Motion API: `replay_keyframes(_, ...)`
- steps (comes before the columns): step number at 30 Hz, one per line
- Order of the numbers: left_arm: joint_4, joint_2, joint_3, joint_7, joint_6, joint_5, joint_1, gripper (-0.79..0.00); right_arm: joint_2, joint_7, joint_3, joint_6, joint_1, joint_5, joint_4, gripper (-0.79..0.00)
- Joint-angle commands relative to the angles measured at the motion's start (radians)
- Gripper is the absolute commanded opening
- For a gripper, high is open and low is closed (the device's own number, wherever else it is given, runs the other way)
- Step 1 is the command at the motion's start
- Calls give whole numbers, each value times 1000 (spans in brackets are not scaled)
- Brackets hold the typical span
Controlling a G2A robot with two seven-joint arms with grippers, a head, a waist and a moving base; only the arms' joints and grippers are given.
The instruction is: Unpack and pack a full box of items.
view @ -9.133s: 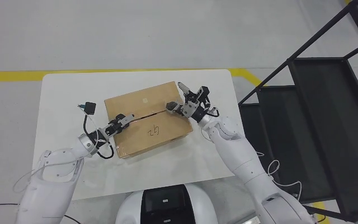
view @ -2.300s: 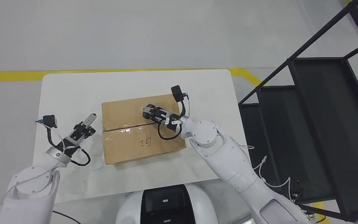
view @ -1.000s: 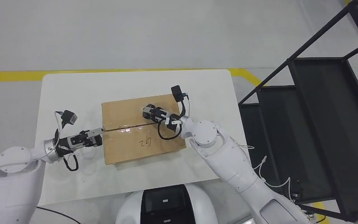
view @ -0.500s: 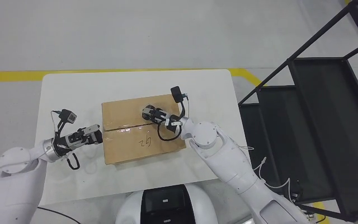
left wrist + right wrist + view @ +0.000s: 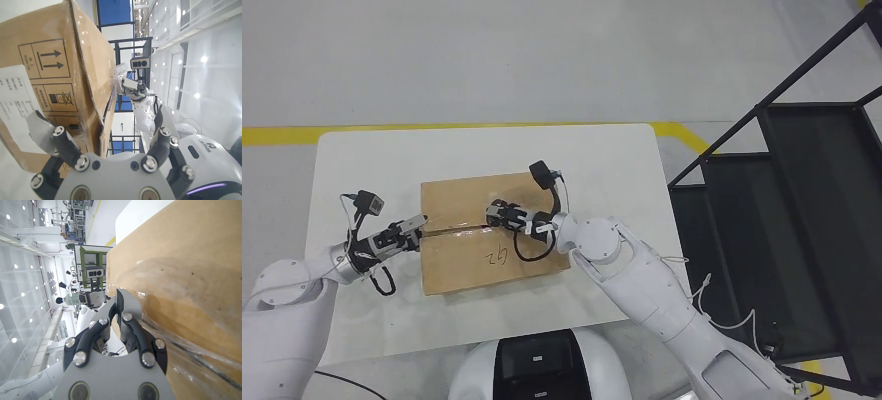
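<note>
Box (image 5: 492,232) lies flat on the white counter (image 5: 612,170) with its flaps down, and both end effectors are at it. Left end effector (image 5: 98,115) first: it's spread wide and gripping nothing. The box's end corner sits right between the fingers, one finger (image 5: 39,123) by the labelled side face and the other out in free air. Straight ahead of it the centre seam (image 5: 457,228) runs off along the lid. Further down that seam is the right end effector (image 5: 117,303), pinched together low on the lid. A crinkle of clear tape (image 5: 120,73) lifts at its tips, so it looks to have the strip.

Handling call: it's a full carton, likely heavy, but it can still slide and turn under a pull. The cardboard is stiff, though the flaps will bend. The tape is thin and slick and could tear, so take the loose end and pull low along the seam. After that, take the flaps by their free edges at the seam.
</note>
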Motion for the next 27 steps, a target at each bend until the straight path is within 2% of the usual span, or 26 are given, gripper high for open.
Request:
replay_keyframes(1, -5, 0, 3, 11, 0, 5, 0, 0, 1, 7, 1, -4, -2, -7, -1, -785)
replay_keyframes(5, -17, 2, 4, 23, -1, 12, 4, 0, 5, 51, -7, -12, -1, -41, 0, -785)
replay_keyframes(6, -20, 3, 4, 25, -1, 13, 6, 0, 6, 64, -10, -9, 1, -51, 2, -566)
replay_keyframes(7, -23, 3, 4, 26, 0, 14, 7, 0, 7, 72, -12, -6, 3, -57, 4, -175)
replay_keyframes(8, -26, 4, 4, 29, -1, 16, 8, 0, 7, 78, -14, -3, 4, -59, 5, 0)
replay_keyframes(27, -55, 11, 7, 51, -2, 13, 24, 0, -7, 90, -49, -30, 45, -42, 18, 0)
